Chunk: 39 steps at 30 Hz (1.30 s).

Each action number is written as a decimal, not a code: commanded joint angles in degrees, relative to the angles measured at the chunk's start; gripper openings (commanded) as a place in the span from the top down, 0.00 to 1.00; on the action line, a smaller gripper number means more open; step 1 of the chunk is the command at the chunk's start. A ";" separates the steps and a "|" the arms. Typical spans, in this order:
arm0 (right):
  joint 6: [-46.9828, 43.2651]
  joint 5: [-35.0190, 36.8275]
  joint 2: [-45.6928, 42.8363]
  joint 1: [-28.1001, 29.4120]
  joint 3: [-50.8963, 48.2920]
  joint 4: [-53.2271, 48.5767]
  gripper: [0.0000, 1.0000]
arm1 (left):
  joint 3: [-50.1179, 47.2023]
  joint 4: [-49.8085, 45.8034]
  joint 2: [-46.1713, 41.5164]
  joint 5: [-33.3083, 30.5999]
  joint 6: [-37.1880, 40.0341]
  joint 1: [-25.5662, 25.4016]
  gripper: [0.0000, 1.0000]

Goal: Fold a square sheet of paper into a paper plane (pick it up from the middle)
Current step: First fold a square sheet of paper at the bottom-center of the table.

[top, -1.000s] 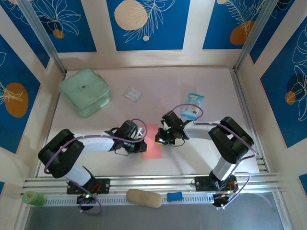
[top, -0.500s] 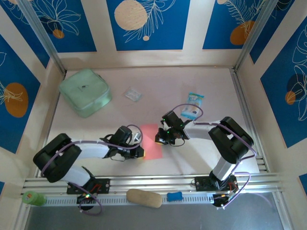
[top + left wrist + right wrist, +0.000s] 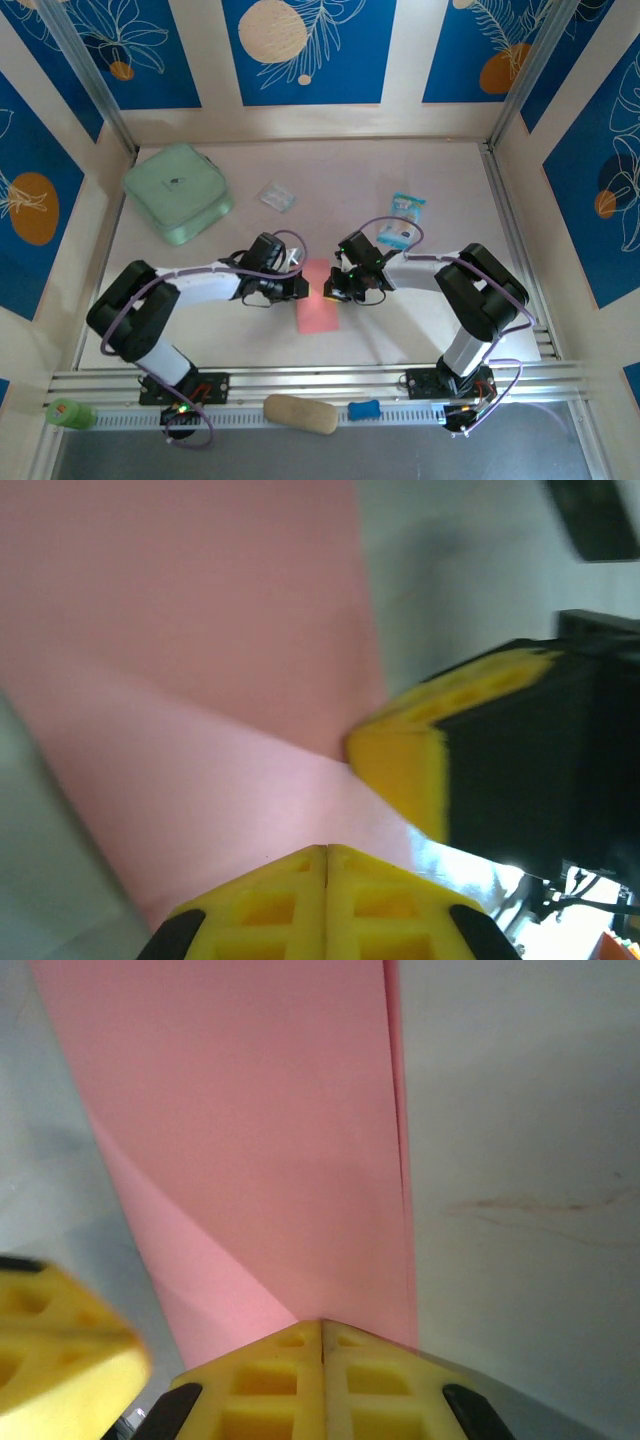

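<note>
Looking down from the top camera, we see the salmon-pink sheet of paper (image 3: pixel 317 302) lying on the worktop (image 3: pixel 420 330) just toward 6 o'clock of centre, a narrow strip rather than a square. The left pincer (image 3: pixel 297 288) meets its middle from 9 o'clock and the right pincer (image 3: pixel 331 292) from 3 o'clock. Both have their jaws pressed together and hold nothing.

From the left wrist, the left pincer (image 3: pixel 327 875) sits at 6 o'clock, sealed, its tip on the paper (image 3: pixel 200 620). A diagonal crease runs from 9 toward 4 o'clock, and the other arm's yellow finger (image 3: pixel 400 765) touches the paper's edge at 3 o'clock.

From the right wrist, the right pincer (image 3: pixel 322 1355), likewise closed, rests on the sheet (image 3: pixel 250 1140), whose doubled edge runs toward 12 o'clock.

We judge the folding about midway, with a corner flap for the nose being flattened. The next move calls for one closed tip sliding firmly along that crease while the other pins the sheet against skating.
</note>
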 commanded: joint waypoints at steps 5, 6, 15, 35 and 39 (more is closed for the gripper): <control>-0.99 3.20 1.81 -0.33 -2.77 -9.40 1.00 | -5.48 2.60 3.17 2.49 2.14 2.26 1.00; -0.88 3.19 1.79 -0.33 -2.88 -9.33 1.00 | -6.65 3.60 3.34 2.49 1.90 2.32 1.00; -1.01 3.31 1.64 -0.42 -2.93 -9.56 1.00 | -5.20 3.95 2.83 4.16 0.89 2.36 1.00; -0.96 2.90 1.42 -1.03 -4.02 -8.69 1.00 | 1.53 0.75 9.41 4.02 4.49 7.28 1.00; -1.07 2.89 1.01 -1.12 -4.02 -8.91 1.00 | 1.68 0.79 9.91 4.50 4.29 7.59 1.00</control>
